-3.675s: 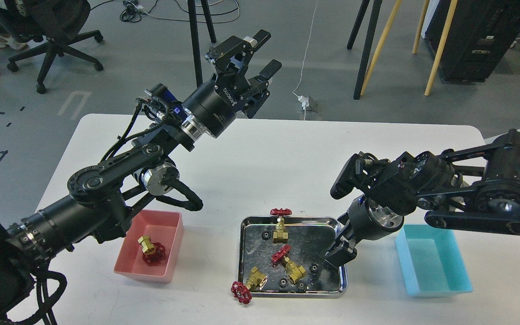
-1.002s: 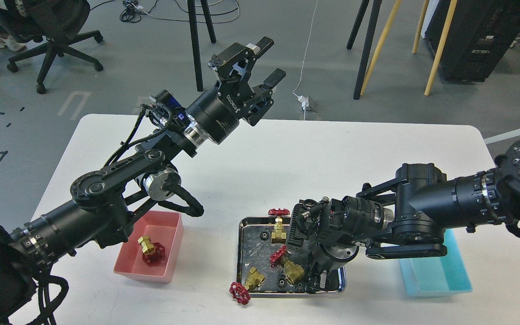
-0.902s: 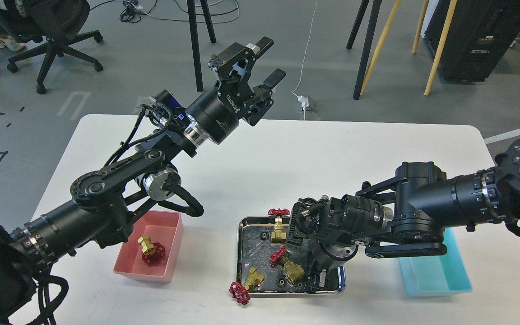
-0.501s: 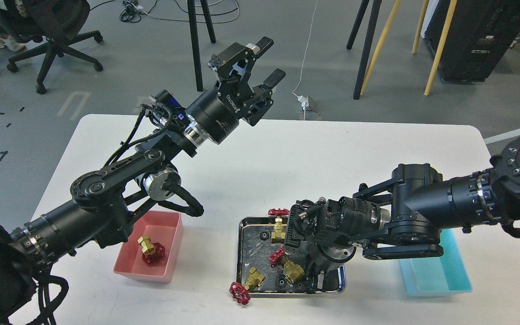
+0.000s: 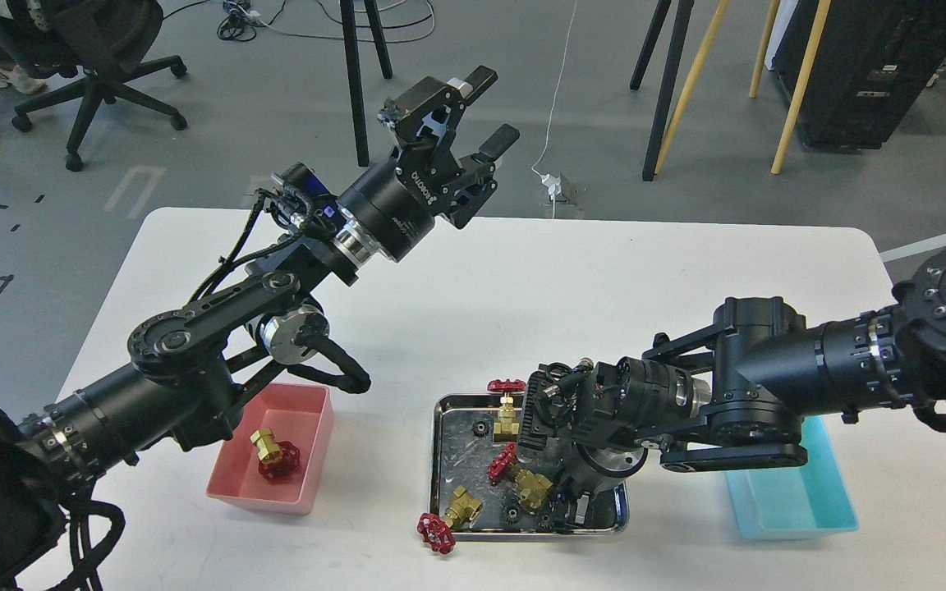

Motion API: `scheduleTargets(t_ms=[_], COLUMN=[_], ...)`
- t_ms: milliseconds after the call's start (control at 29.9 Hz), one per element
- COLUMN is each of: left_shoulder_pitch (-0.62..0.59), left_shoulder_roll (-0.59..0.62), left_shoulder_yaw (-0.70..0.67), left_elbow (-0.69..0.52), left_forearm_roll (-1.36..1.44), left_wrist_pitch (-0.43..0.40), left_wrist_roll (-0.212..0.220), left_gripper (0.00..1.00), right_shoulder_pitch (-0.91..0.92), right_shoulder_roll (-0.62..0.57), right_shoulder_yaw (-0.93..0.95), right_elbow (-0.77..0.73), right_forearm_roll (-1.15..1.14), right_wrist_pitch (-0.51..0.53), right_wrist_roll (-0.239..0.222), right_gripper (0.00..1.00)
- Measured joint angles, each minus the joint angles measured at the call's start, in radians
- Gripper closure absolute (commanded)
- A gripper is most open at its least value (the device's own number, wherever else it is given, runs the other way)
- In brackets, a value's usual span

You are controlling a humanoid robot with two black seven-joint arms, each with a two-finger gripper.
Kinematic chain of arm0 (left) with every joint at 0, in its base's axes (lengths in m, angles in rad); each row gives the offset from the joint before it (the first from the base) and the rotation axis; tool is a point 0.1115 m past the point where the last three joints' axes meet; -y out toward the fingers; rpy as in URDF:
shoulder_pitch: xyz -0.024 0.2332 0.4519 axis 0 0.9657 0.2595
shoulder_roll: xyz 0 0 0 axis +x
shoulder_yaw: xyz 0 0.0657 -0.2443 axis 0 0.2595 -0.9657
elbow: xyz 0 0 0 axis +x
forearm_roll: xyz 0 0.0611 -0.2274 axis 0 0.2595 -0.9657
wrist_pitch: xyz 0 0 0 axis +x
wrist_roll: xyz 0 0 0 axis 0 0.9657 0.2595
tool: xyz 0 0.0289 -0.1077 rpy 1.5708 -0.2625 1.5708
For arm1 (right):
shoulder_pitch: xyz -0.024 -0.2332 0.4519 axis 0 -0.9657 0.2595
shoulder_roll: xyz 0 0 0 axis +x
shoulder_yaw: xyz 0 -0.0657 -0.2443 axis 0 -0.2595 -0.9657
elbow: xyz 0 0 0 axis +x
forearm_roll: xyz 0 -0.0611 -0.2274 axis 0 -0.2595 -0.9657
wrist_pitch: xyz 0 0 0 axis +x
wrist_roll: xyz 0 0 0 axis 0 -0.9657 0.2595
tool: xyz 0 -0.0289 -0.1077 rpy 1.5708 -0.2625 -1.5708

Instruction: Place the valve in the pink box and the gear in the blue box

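Gear, tiny black toothed wheel [image 5: 513, 515], lies in silver metal tray [image 5: 623, 512] beside brass valves. Right gripper [image 5: 565, 509] points down into the tray's right end; fingers dark, spread unclear, possibly touching a gear. Left gripper [image 5: 478, 111] raised above the table's far edge, fingers spread, holding nothing. Salmon-pink plastic box [image 5: 309, 447] holds one brass valve with red handwheel [image 5: 274, 453]. Turquoise-blue plastic box [image 5: 801, 513] partly hidden by right arm.
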Motion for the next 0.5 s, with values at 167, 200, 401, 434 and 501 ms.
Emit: scheduleTargets(t_ms=[167, 200, 401, 434, 501], left_shoulder_pitch=[0.0, 0.0, 0.001, 0.001, 0.001], left_shoulder_roll=[0.0, 0.0, 0.0, 0.0, 0.0], left_shoulder_yaw=[0.0, 0.0, 0.0, 0.0, 0.0], left_elbow=[0.0, 0.0, 0.0, 0.0, 0.0], left_forearm_roll=[0.0, 0.0, 0.0, 0.0, 0.0], left_wrist_pitch=[0.0, 0.0, 0.0, 0.0, 0.0], left_wrist_roll=[0.0, 0.0, 0.0, 0.0, 0.0], left_gripper=[0.29, 0.29, 0.29, 0.29, 0.29], right_shoulder_pitch=[0.006, 0.007, 0.015, 0.017, 0.025], right_shoulder_roll=[-0.009, -0.012, -0.037, -0.043, -0.056], right_shoulder_yaw=[0.0, 0.0, 0.002, 0.003, 0.006], right_elbow=[0.002, 0.003, 0.012, 0.014, 0.015], right_forearm_roll=[0.001, 0.002, 0.004, 0.004, 0.005], right_wrist_pitch=[0.0, 0.0, 0.0, 0.0, 0.0], right_wrist_roll=[-0.001, -0.001, -0.001, -0.001, -0.001], right_gripper=[0.88, 0.88, 0.89, 0.89, 0.89])
